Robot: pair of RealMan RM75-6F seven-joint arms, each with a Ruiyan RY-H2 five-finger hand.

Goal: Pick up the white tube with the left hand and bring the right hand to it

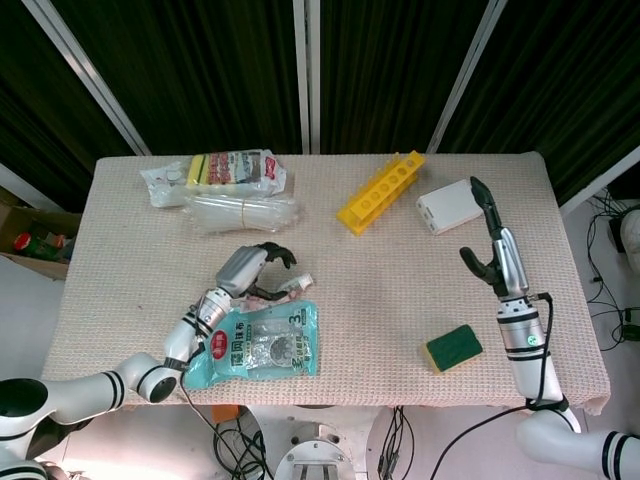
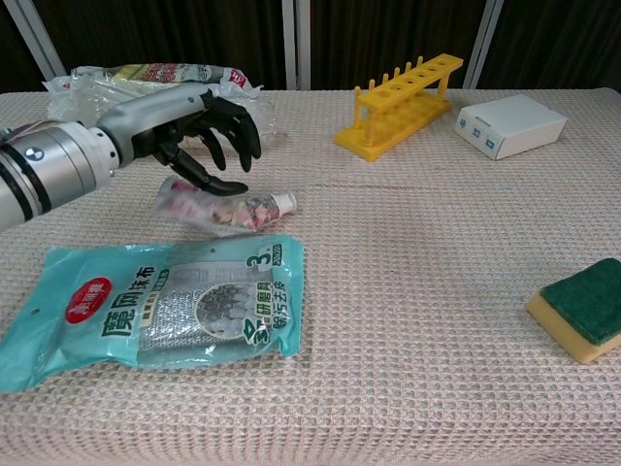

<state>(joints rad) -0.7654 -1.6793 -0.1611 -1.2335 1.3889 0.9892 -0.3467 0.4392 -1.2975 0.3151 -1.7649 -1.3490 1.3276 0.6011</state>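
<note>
The white tube [image 2: 225, 206], printed with pink flowers and capped in white, lies flat on the table just beyond the teal packet; in the head view the tube [image 1: 284, 288] shows past the packet's top edge. My left hand [image 2: 199, 131] hovers just over its rear end with fingers spread and curved, holding nothing; the head view shows the left hand [image 1: 258, 262] in the same place. My right hand [image 1: 491, 245] is far off at the table's right side, raised, fingers apart and empty. The chest view does not show it.
A teal packet [image 2: 155, 311] lies near the front left. A yellow rack [image 2: 403, 102] and a white box [image 2: 509, 124] stand at the back right. A green sponge [image 2: 582, 311] sits at the front right. Clear plastic bags [image 1: 240, 212] and a snack pack [image 1: 235, 170] lie at the back left.
</note>
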